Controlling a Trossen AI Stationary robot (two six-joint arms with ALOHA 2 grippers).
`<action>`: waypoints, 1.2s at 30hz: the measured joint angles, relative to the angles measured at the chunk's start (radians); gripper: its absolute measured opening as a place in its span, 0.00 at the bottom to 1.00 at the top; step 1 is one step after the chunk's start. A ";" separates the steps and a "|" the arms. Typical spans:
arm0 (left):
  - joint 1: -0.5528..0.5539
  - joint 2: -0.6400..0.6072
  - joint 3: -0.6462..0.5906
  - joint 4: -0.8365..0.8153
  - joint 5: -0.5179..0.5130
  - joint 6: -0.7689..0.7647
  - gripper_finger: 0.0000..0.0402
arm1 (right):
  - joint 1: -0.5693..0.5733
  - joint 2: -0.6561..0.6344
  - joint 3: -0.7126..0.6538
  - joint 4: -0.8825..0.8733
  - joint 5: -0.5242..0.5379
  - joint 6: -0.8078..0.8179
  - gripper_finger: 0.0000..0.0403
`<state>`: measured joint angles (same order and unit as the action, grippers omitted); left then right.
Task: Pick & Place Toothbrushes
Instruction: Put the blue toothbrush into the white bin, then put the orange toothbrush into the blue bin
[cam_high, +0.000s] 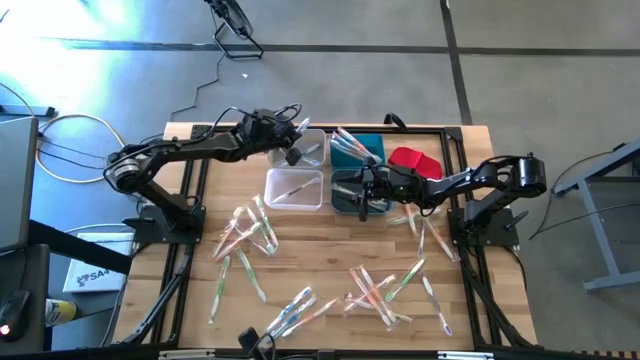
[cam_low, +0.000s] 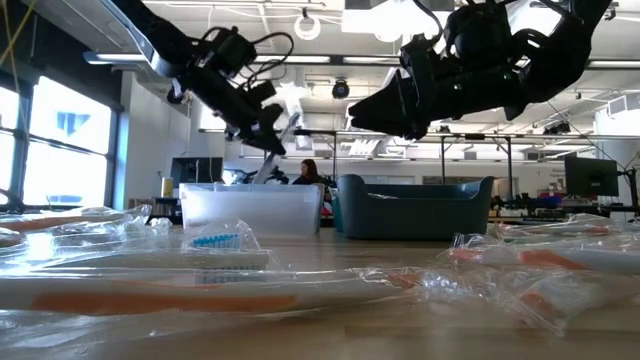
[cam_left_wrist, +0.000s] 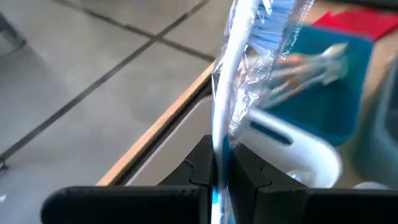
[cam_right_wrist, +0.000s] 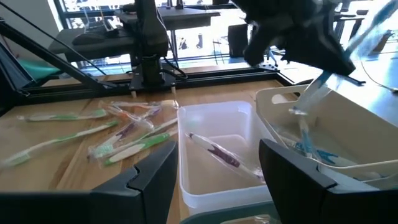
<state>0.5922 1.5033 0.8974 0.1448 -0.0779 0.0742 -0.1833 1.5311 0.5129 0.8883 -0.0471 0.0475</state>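
while left pincer (cam_left_wrist: 217, 171) clamps a crinkly-wrapped blue-bristled toothbrush (cam_left_wrist: 231, 81), right pincer (cam_right_wrist: 214, 171) gapes

Wrapped toothbrushes (cam_high: 375, 290) lie scattered flat across the frame's lower half, handles whitish with green, orange or blue accents; one blue-bristled toothbrush (cam_left_wrist: 233, 81) stands near upright at upper centre, pinched at its base.

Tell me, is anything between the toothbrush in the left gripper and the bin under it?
Nothing visible is. The left gripper holds a wrapped blue toothbrush over the white bin at the table's far side. That bin is open on top, with only a few toothbrushes lying inside.
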 joint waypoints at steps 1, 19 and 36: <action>0.002 0.011 0.000 0.001 -0.009 0.000 0.05 | 0.000 0.000 0.000 -0.001 0.000 0.000 0.54; 0.003 0.093 0.000 -0.111 -0.084 -0.058 0.05 | 0.000 0.000 0.000 -0.010 0.023 0.000 0.54; 0.003 0.093 0.000 -0.118 -0.070 -0.106 0.34 | 0.000 0.000 0.000 -0.018 0.019 0.000 0.54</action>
<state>0.5957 1.5959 0.8978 0.0269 -0.1479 -0.0319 -0.1837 1.5311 0.5129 0.8700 -0.0277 0.0477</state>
